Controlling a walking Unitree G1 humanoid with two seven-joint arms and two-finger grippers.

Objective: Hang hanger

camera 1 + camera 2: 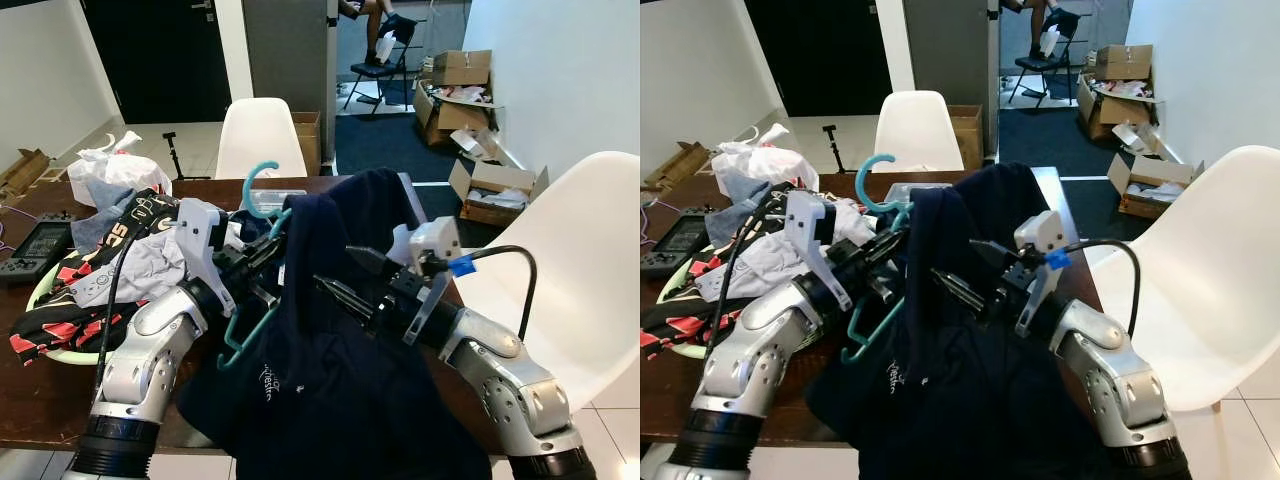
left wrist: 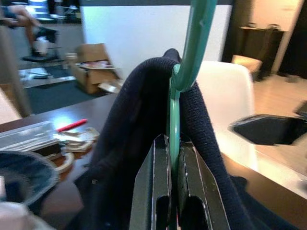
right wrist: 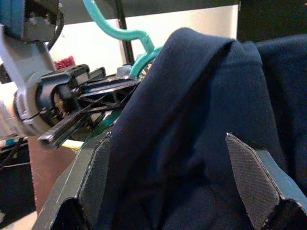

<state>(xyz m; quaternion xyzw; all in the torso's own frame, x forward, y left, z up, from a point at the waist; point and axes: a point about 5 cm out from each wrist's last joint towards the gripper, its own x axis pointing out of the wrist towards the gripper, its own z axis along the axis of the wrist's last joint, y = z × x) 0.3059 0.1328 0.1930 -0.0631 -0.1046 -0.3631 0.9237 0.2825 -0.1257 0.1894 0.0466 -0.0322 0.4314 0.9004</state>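
Navy shirt (image 1: 330, 330) draped my teal hanger (image 1: 262, 225); left claw (image 2: 173, 158) pinched it, right claw (image 1: 335, 275) spread apart.

Garment (image 1: 330, 330) on table (image 1: 30, 400); chair (image 1: 570, 270) right

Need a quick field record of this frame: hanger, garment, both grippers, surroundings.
hanger: teal plastic hanger, hook up, body partly inside the garment
garment: dark navy shirt draped over the hanger, hanging across the table edge
left gripper: fingers shut on the hanger below the hook
right gripper: fingers open, spread on either side of the shirt fabric
surface: dark brown wooden table
clutter: pile of mixed clothes on the robot's left
seating: white plastic chair on the robot's right
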